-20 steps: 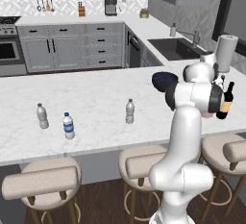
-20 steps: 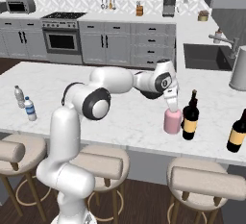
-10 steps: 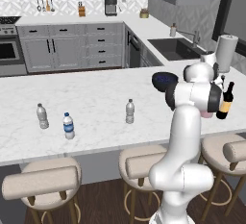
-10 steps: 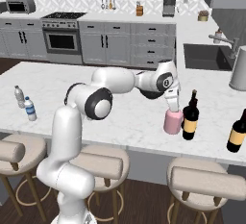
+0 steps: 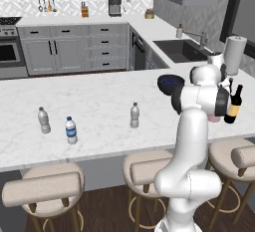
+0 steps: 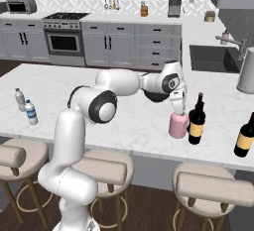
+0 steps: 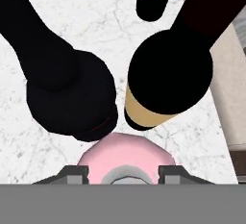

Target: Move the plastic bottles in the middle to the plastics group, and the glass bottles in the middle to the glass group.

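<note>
Your pink bottle (image 6: 178, 125) stands upright near the counter's front edge, its narrow neck hidden behind the arm. Close beside it at 3 o'clock is a dark wine bottle (image 6: 196, 120) with a yellowish label. Far off at 9 o'clock, a clear water bottle (image 5: 134, 115) stands upright mid-counter.

My claw (image 6: 177, 107) sits straight over the neck of the pink bottle (image 6: 177, 125), and in the hand view a wine bottle with a yellowish label (image 7: 166, 81) and a black glass bottle (image 7: 72, 91) crowd in just beyond it, so there is little room to push forward or out to those sides. Another dark bottle (image 6: 245, 137) stands further along the counter edge. Back toward my base, the marble counter (image 6: 99, 118) lies bare and wide as far as the small water bottles (image 5: 70, 129).
</note>
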You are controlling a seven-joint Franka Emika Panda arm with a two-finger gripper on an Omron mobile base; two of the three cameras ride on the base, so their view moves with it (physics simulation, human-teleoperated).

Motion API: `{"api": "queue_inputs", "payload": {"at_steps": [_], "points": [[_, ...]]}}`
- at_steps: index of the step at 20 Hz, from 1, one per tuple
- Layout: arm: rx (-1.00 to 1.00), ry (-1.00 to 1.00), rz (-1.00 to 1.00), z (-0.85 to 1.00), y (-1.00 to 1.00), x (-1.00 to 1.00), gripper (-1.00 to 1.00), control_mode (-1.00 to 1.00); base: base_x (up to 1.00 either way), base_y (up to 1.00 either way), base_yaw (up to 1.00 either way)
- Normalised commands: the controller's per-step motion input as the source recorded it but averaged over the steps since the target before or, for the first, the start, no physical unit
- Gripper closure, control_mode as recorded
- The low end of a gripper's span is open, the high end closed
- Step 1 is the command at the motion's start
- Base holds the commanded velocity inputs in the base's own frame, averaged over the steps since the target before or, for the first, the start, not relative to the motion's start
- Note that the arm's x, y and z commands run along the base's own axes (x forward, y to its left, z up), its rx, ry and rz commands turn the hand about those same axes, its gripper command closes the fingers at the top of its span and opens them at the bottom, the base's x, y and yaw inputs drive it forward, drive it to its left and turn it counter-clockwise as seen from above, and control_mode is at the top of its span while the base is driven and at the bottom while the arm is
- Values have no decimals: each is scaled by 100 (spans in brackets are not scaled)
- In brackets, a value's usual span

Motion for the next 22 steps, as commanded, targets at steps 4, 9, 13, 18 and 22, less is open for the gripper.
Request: {"api": "queue_inputs", "payload": {"at_steps": [4,9,13,18,22], "points": [[-1,0,-1,9,0,0,-100,-100,0,0,0],[0,0,-1,22,0,0,-100,-100,0,0,0],[0,0,0,50,10,-6,-100,-100,0,0,0],[0,0,2,22,29,-31,-100,-100,0,0,0],[0,3,18,0,71,-45,-100,-100,0,0,0]]}}
